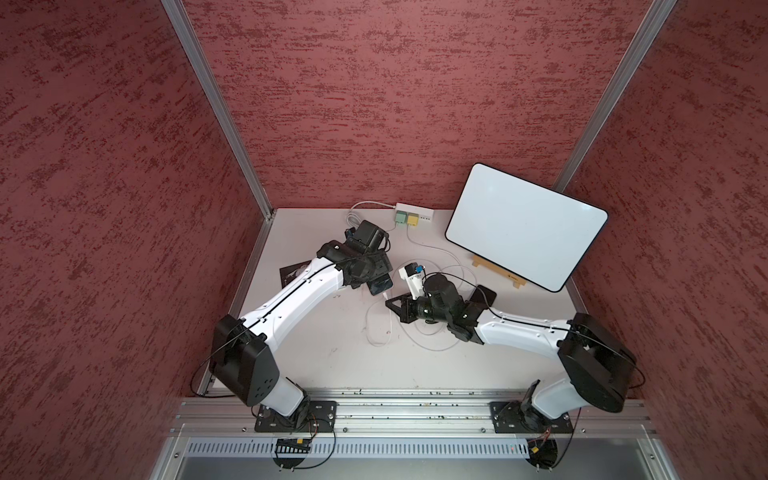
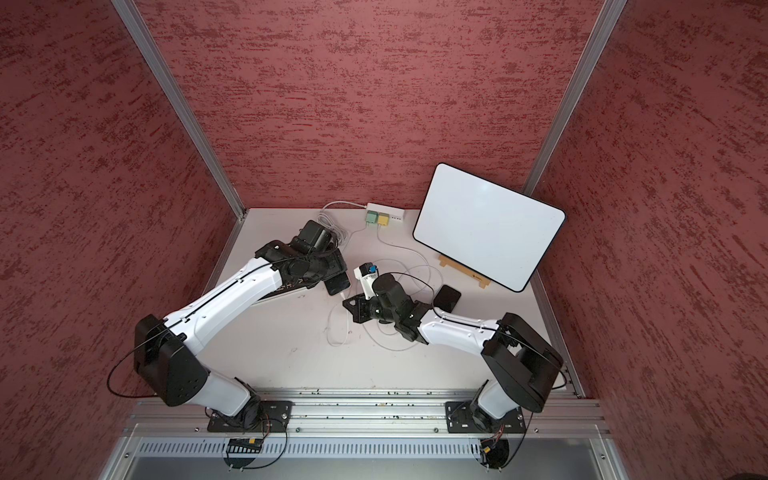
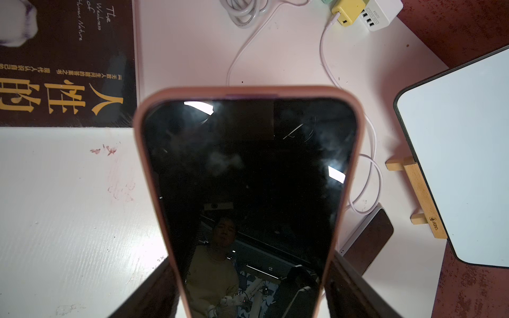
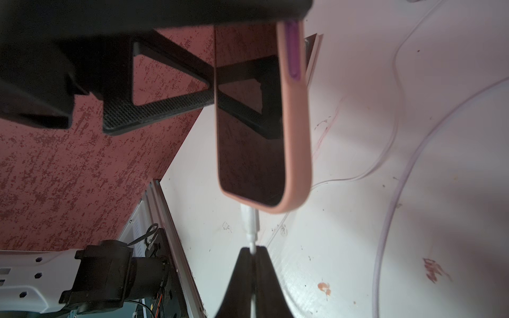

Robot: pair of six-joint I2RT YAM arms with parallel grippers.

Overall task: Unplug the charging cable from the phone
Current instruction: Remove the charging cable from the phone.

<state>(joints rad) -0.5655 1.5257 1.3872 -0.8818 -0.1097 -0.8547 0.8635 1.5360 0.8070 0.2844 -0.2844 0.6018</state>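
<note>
The phone [image 3: 248,179], black-screened in a pink case, is held off the table, its sides between the two fingers of my left gripper [image 3: 250,286], which is shut on it. In both top views the phone [image 1: 380,286] [image 2: 337,284] shows just past the left wrist. The white plug [image 4: 249,220] of the charging cable sits in the phone's lower end [image 4: 264,203]. My right gripper [image 4: 252,249] is shut on the thin cable just behind the plug. In a top view the right gripper [image 1: 388,300] is close beside the phone. The cable [image 1: 376,328] loops on the table below.
A white board [image 1: 525,232] leans on a wooden stand [image 1: 498,272] at the back right. A white charger hub [image 1: 415,212] with green and yellow plugs stands at the back wall. A dark book [image 3: 66,63] lies under the left arm. A second dark phone [image 1: 484,296] lies by the right wrist.
</note>
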